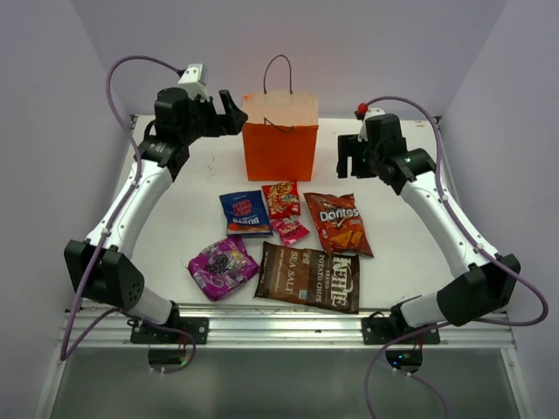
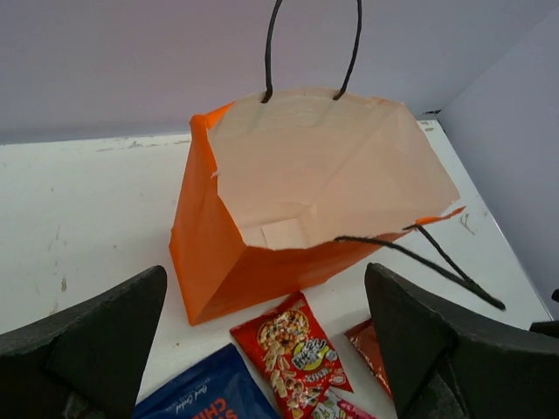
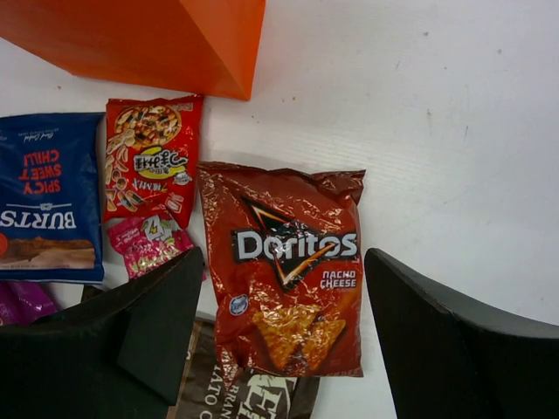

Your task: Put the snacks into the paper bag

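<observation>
On the far left, the left gripper (image 1: pixel 229 112) hangs beside the top of the bag, its jaws spread wide and gripping nothing. In front of it on the white table (image 1: pixel 410 253), a glossy purple bag (image 1: pixel 223 267) lies flat, with a blue Burts chip bag (image 1: pixel 245 212) just behind. In the middle at the back stands the upright orange paper shopping bag (image 1: pixel 279 148), mouth agape. Its pale walls and folded floor are all I can see inside. All six snacks lie outside, in front of it. A red-yellow packet (image 1: pixel 281 199) touches a small pink-red packet (image 1: pixel 289 230). Nearer lies the large brown Kettle chips bag (image 1: pixel 307 277), then the orange-red Doritos bag (image 1: pixel 338 223). Over the Doritos hovers the right gripper (image 1: pixel 354 155), jaws parted, grasping nothing.
</observation>
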Robot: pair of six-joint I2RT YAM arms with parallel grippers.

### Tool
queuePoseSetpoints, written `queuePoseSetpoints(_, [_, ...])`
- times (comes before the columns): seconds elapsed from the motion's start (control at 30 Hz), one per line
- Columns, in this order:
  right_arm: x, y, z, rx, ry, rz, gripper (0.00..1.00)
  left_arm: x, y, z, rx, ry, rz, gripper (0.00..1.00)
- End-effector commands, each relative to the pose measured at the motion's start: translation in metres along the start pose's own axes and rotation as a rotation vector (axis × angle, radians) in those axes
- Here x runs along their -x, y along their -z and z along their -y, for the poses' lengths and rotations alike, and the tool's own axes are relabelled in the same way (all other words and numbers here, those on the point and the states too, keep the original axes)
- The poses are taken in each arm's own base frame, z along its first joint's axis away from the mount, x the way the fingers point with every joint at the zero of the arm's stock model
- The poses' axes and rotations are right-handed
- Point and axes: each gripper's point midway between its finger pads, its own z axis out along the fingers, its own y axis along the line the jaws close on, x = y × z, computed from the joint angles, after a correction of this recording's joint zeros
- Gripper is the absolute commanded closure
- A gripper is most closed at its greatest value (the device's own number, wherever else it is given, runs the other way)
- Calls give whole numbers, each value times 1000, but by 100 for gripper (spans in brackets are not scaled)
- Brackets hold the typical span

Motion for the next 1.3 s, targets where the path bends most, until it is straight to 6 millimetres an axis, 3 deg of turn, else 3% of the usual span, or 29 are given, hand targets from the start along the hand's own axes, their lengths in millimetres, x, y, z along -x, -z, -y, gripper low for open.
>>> queuePoseSetpoints(0.0, [4,4,2,-11,-7,32,21,25,-30,7,-49,4,68,0])
queuePoseSetpoints(0.07, [2,3,-1,-1,-7,22,21,34,-42,5,-39,0,77,2])
queuePoseSetpoints(0.1, [0,1,0,-2,-9,18,21,24,-56,-2,-23,2,51,4])
queuePoseSetpoints(0.17, [-1,2,-1,4,-10,16,21,24,-69,-8,-5,-8,46,6])
queuePoseSetpoints(0.37, [-6,-2,2,-12,-7,6,20,26,-80,-22,56,-40,46,18])
queuePoseSetpoints(0.47, [-17,-13,2,-11,-9,-16,20,22,-87,-27,69,-44,36,32])
queuePoseSetpoints(0.53, [-32,-25,2,-8,-11,-43,20,18,-91,-27,61,-40,26,41])
queuePoseSetpoints(0.57, [-49,-33,5,-13,-10,-80,20,15,-94,-26,48,-37,20,51])
queuePoseSetpoints(0.63, [-58,-46,0,15,-27,-79,20,16,-96,-21,32,-32,21,59])
queuePoseSetpoints(0.67, [-74,-53,1,17,-31,-109,20,12,-99,-19,22,-34,11,61])
queuePoseSetpoints(0.8, [-90,-69,-2,30,-53,-140,21,6,-104,-18,29,-47,-8,60])
queuePoseSetpoints(1.1, [-92,-72,-6,47,-62,-144,21,-9,-110,-31,75,-67,-50,62])
queuePoseSetpoints(1.13, [-94,-73,-7,48,-62,-151,21,-13,-111,-32,80,-64,-61,68])
queuePoseSetpoints(1.2, [-96,-76,-9,59,-59,-158,21,-16,-113,-35,89,-63,-66,99])
queuePoseSetpoints(1.27, [-100,-78,-10,60,-55,-168,21,-16,-112,-35,93,-65,-67,100])
